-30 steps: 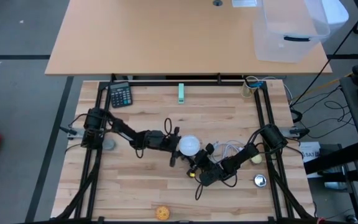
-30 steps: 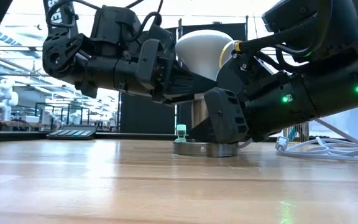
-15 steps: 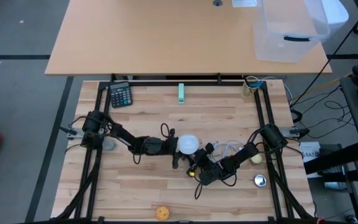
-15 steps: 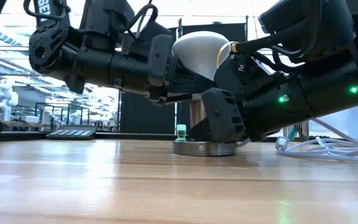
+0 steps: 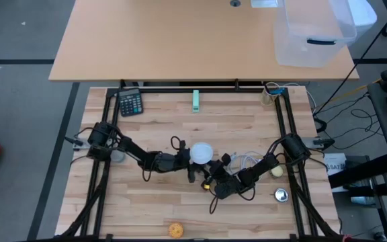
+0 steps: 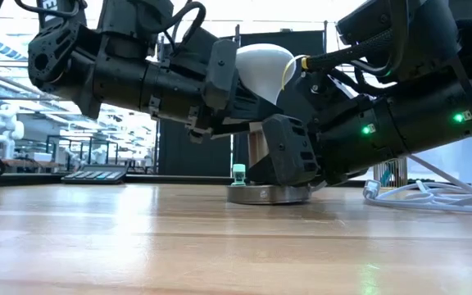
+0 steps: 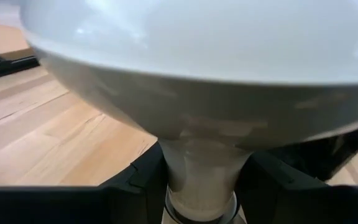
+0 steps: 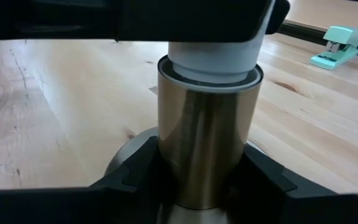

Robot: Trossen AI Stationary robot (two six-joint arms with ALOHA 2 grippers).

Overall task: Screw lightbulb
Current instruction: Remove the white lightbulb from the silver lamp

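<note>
The white lightbulb [image 5: 201,152] stands globe up, its neck [image 8: 213,57] set into the top of a brass socket [image 8: 207,143]. The socket stands on a round metal base [image 6: 269,195] at the table's middle. My left gripper [image 5: 192,163] reaches in from the table's left and is shut on the bulb below the globe [image 7: 191,56]. My right gripper [image 5: 213,180] reaches in from the right, low over the table, and is shut on the socket. In the low view the bulb [image 6: 260,65] shows above both grippers. My left gripper pinches the bulb's narrow neck [image 7: 202,163] between its two fingers [image 7: 135,182], just under the globe. The fingers come in about level from the table's left. The bulb stands upright with its base in the socket. My right gripper pinches the socket's brass cylinder [image 8: 204,155] between its two fingers [image 8: 132,171], low on it. The fingers come in about level from the table's right. The socket stands upright on its base.
A calculator [image 5: 131,103] and a teal stapler [image 5: 195,100] lie near the far edge. A grey disc [image 5: 117,156] lies at the left, white cables [image 5: 248,161] and a yellowish ball [image 5: 277,171] at the right, and an orange ball [image 5: 175,230] by the near edge.
My left arm has swung toward the table's near edge and its gripper has turned about the bulb while staying shut on its neck. The bulb, which leaned, now stands more upright over the socket. My right gripper has kept its hold on the socket.
</note>
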